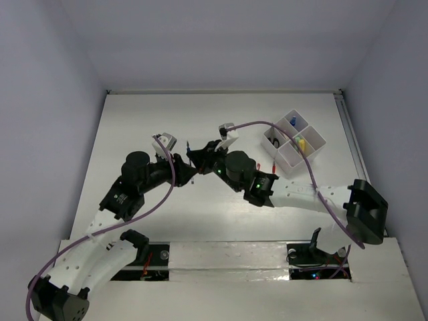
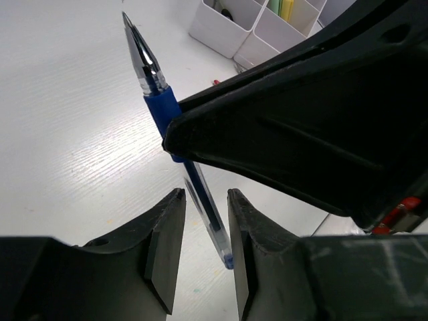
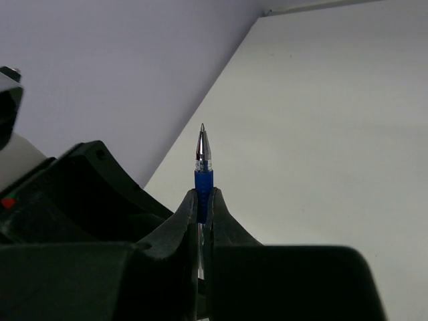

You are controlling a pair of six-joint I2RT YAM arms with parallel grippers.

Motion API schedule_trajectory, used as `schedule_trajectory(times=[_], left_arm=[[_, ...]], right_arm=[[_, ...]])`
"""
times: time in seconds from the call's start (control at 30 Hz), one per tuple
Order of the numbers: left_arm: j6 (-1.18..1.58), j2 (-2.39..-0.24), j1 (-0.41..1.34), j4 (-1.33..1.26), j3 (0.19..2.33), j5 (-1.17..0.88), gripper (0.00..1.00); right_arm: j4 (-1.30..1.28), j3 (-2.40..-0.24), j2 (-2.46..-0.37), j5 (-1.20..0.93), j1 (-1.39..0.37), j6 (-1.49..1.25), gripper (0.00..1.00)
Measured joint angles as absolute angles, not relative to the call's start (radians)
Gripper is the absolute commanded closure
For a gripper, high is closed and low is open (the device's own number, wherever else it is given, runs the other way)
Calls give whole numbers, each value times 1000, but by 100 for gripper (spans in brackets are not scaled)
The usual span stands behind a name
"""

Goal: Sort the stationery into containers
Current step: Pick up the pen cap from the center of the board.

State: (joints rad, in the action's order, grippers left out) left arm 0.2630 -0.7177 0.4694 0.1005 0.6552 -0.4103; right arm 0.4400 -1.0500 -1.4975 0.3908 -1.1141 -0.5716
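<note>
Pen (image 3: 203, 180) clamped in right jaws, apart from tray (image 1: 286, 160).

Right wrist view: blue pen (image 3: 203, 175), barrel below the grip sleeve visible between the right claw's fingers. Left wrist view: white tray (image 2: 221, 30) cut off by the top edge, contents unreadable. Top view: small red item (image 1: 274, 166) just beside the tray, too small to identify.

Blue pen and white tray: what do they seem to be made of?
The blue pen: clear glossy plastic barrel, the ink tube shows through; matte blue grip, perhaps rubber; shiny tip, likely metal. The white tray: smooth opaque plastic, probably, with thin walls.
</note>
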Motion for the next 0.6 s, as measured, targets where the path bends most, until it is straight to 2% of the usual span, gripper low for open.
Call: schedule_trajectory(times=[0.17,0.3,0.43,0.5,0.53,0.57,0.6], left_arm=[[264,-718,469,97,655,-419,63],[265,-718,469,94,655,-430,69],[267,-718,469,80,655,-450,72],[268,-718,469,79,655,-463,78],[268,-718,469,78,655,-468,93],[272,-718,469,76,655,-473,100],[274,-717,469,75,655,-467,100]], right_arm=[[456,-1006,-1475,428,-1114,-571,100],[480,-997,-1454,446,-1114,-569,100],[511,-981,-1444,453,-1114,-569,100],[510,-980,-1444,453,-1114,-569,100],[512,-980,-1444,453,-1114,-570,100],[518,-980,-1444,453,-1114,-570,100],[523,-979,-1444,453,-1114,-569,100]])
